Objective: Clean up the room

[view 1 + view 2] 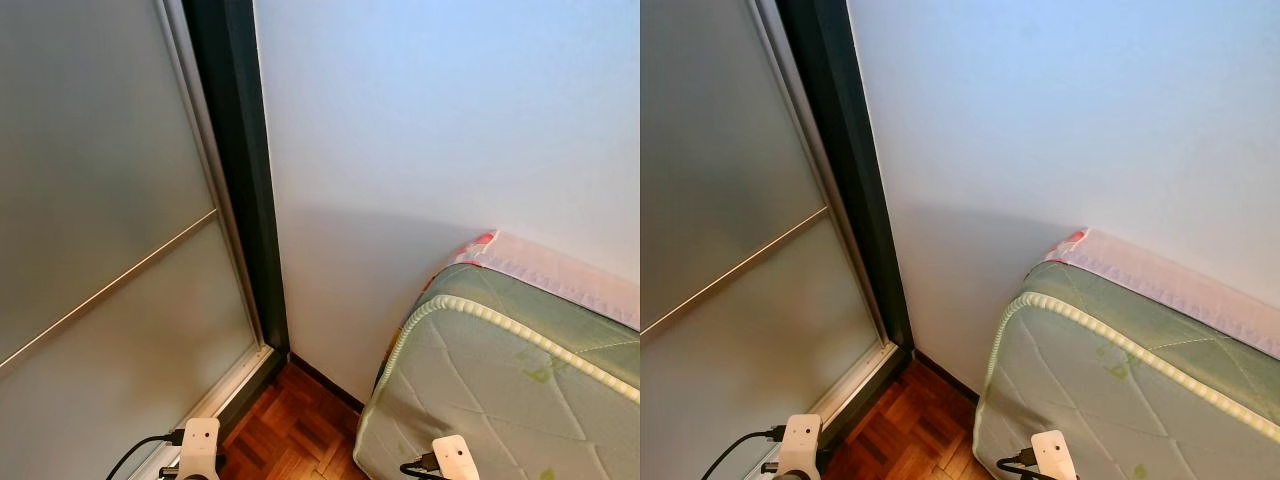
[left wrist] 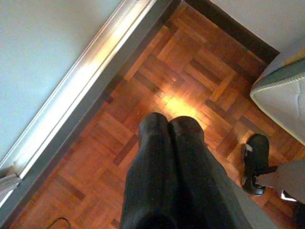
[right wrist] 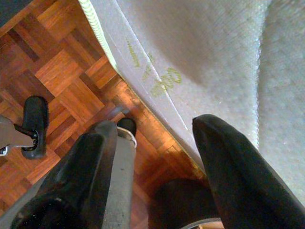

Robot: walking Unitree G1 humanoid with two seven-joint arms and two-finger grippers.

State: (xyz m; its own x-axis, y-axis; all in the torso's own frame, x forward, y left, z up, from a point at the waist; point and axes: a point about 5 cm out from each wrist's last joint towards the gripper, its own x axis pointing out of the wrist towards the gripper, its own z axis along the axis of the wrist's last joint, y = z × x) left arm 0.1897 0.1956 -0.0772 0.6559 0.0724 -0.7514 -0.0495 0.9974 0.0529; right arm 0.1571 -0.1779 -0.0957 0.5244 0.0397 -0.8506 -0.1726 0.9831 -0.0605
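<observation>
Parquet floor (image 1: 290, 430) runs in a narrow strip into the corner, hemmed by one frosted sliding door (image 1: 110, 250) on the robot's left, its metal track (image 2: 81, 81) along the floor, a white wall (image 1: 440, 150) ahead, and one green quilted mattress (image 1: 500, 390) on the right, its corner close to the wall. Left gripper (image 2: 170, 125) hangs over bare parquet, fingers pressed together. Right gripper (image 3: 157, 138) hangs spread apart above the mattress edge, holding nothing.
</observation>
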